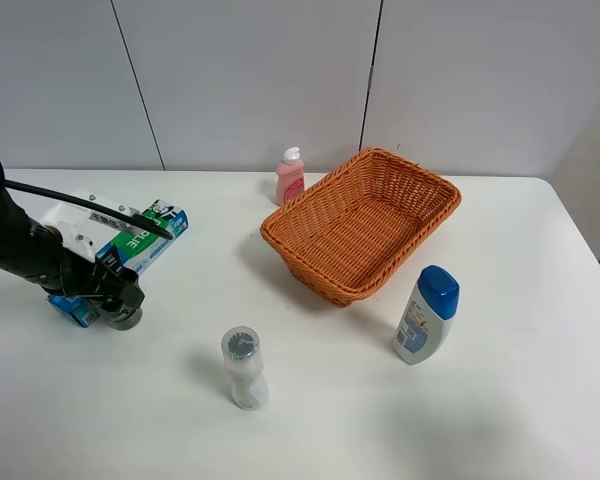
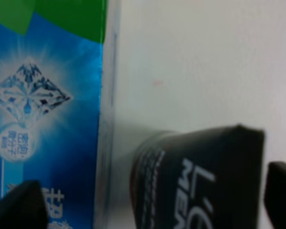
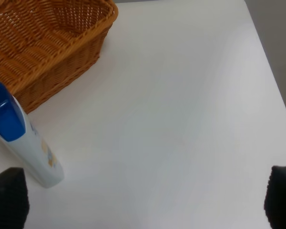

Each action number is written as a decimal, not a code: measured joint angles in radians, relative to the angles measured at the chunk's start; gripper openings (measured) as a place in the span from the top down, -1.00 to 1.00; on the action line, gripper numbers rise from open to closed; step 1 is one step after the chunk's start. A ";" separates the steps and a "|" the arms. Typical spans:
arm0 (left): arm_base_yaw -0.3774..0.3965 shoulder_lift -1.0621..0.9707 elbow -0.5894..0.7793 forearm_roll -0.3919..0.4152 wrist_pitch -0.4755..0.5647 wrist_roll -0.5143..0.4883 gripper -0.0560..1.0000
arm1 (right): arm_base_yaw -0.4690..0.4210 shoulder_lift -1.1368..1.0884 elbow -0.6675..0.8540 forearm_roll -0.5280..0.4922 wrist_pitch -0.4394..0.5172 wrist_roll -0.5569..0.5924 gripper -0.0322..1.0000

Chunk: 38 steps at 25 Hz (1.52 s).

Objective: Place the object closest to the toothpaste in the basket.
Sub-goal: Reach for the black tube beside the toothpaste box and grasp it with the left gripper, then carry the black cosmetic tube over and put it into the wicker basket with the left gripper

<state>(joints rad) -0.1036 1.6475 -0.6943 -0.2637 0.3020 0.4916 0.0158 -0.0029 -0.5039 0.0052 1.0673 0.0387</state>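
The white desk fills most of the high view. The basket, orange wicker, sits just right of centre in the upper half of the frame, turned at an angle, with nothing in it. The left arm, black, comes in from the left edge at mid-height and reaches down to the right.

The toothpaste, a blue and green box, lies slantwise at middle left, partly under that arm. A white bottle with a blue cap stands at lower right, below the basket's near corner and apart from it. A clear bottle stands at lower centre, alone. A small pink bottle stands at upper centre, just beside the basket's left far edge.

The jar, dark and the smallest thing here, sits at lower left right next to the toothpaste's near end. The left claw is low over it. In the left wrist view the left claw is spread wide: the jar, with white lettering, lies between the fingertips, and one tip is over the toothpaste. A sliver of desk shows between the jar and the nearer tip.

The right claw is spread too, over bare desk, with the blue-capped bottle and basket off to one side.
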 joint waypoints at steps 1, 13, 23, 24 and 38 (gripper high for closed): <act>0.000 0.000 0.000 0.000 -0.001 -0.006 -0.57 | 0.000 0.000 0.000 0.000 0.000 0.000 -0.99; -0.002 0.000 0.000 0.012 -0.009 -0.047 0.35 | 0.000 0.000 0.000 0.000 0.000 0.000 -0.99; -0.002 -0.083 -0.094 0.022 0.070 -0.047 0.35 | 0.000 0.000 0.000 0.000 0.000 0.000 -0.99; -0.002 -0.101 -0.123 0.022 0.082 -0.049 0.35 | 0.000 0.000 0.000 0.000 0.000 0.000 -0.99; -0.331 -0.170 -0.536 0.002 0.158 -0.070 0.35 | 0.000 0.000 0.000 0.000 0.000 0.000 -0.99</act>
<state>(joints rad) -0.4343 1.4773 -1.2300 -0.2621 0.4599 0.4217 0.0158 -0.0029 -0.5039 0.0052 1.0673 0.0387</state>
